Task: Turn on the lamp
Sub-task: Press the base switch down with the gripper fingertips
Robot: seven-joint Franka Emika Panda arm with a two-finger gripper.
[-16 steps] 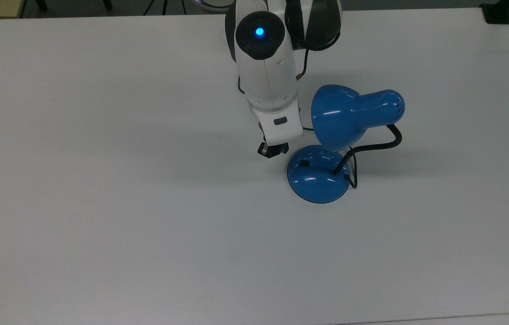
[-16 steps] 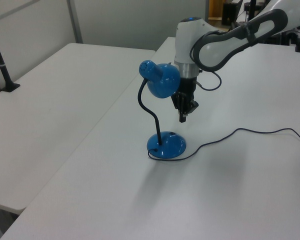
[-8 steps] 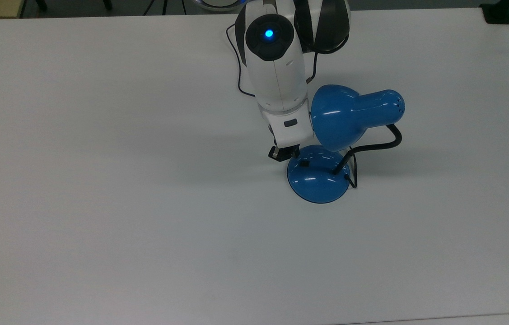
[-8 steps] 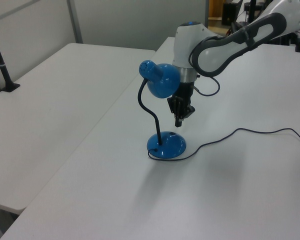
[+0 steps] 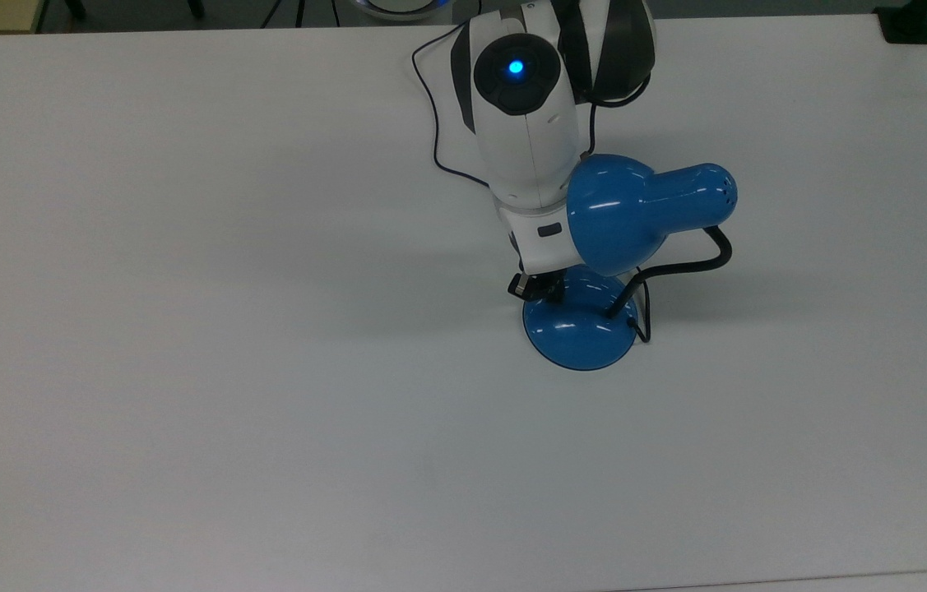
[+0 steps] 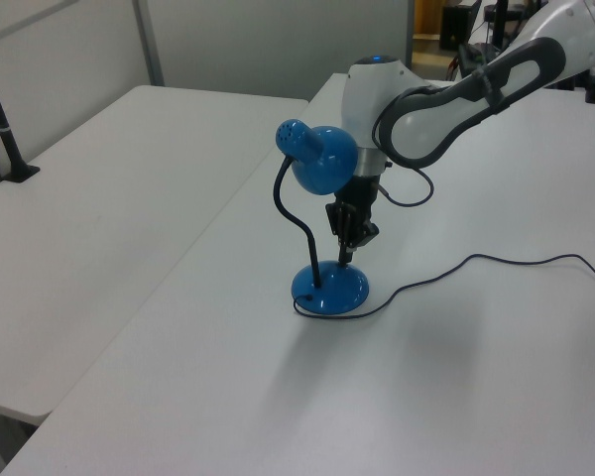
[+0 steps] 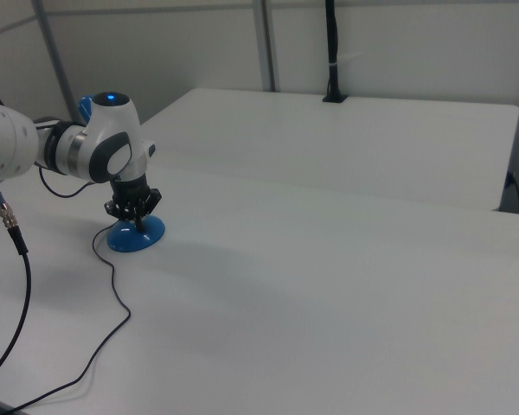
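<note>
A big white table (image 5: 183,329) was seen, and near its middle the blue desk lamp (image 5: 619,247) was stood. Its round base (image 5: 582,333) was set flat on the table, so the lamp was kept steady. Its black bendy neck (image 5: 681,267) was curved up from the base, and the blue shade (image 5: 636,210) was held out over the base, pointing toward the top view's left. No glow was seen from the shade, so the lamp was judged to be off. A thin dark cord (image 6: 476,268) was trailed away across the table.

The white robot arm (image 5: 525,131) was reached down beside the shade, toward the base. It was probably placed there because the small black switch is on the base, on that side.

The gripper (image 6: 348,241) was pointed down at the top of the base. In the left view its tip was seen just above the base or touching it; which one could not be told. The jaws looked close together, like one finger for poking, and nothing was held between them.
</note>
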